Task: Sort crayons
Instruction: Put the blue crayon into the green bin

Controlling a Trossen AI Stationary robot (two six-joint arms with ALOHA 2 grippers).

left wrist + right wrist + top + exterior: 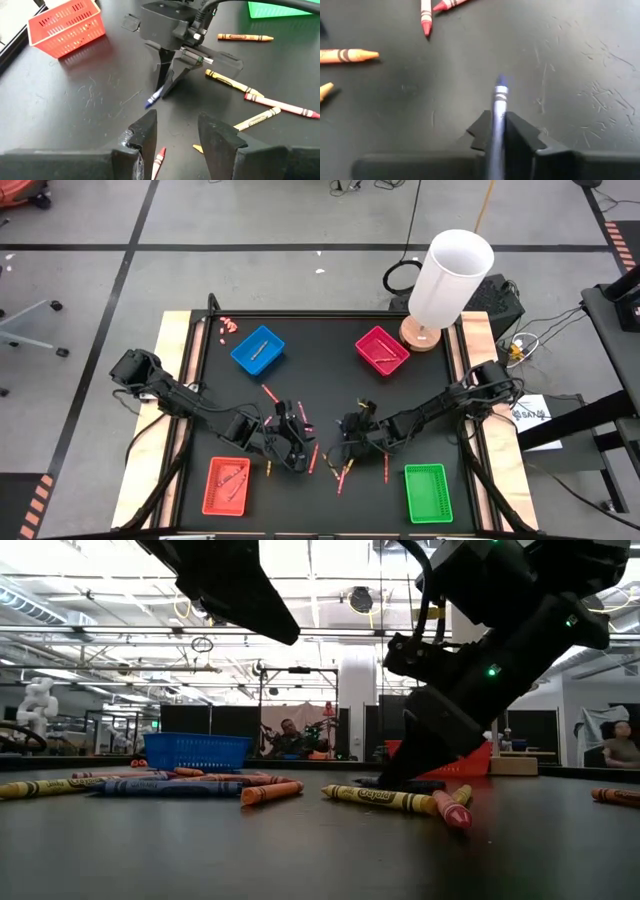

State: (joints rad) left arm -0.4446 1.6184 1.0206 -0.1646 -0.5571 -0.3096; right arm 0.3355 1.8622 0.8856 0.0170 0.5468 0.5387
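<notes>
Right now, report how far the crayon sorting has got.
Done: the blue plastic tray, the magenta one and the red one each hold a few crayons; the green tray looks empty. In hand: the right gripper has its jaws shut on a blue crayon. The left gripper waits open. Left: loose crayons mid-table.
</notes>
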